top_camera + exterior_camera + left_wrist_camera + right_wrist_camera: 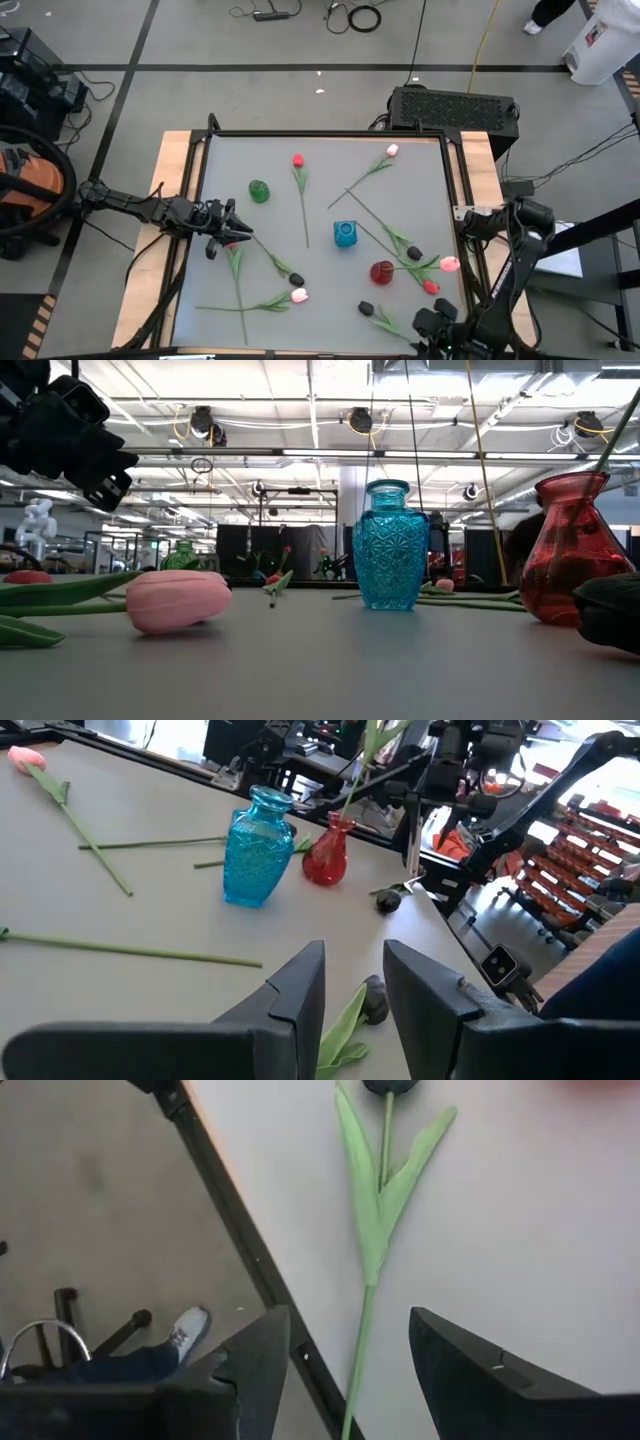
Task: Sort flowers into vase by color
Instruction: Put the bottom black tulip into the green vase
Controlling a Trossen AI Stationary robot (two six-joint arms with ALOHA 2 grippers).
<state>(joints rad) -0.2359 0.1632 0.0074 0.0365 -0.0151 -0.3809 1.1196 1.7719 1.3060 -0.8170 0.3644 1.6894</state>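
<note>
Thin-stemmed artificial tulips (302,190) lie scattered over the grey desk (410,170) — red, pink and near-black heads. One stem stands in the red glass vase (382,271) at five o'clock, beside the blue cut-glass vase (345,234); the green vase (259,191) sits at ten. The left hand (232,232) hovers open at nine — the right hand (340,1355), open, at five.
</note>
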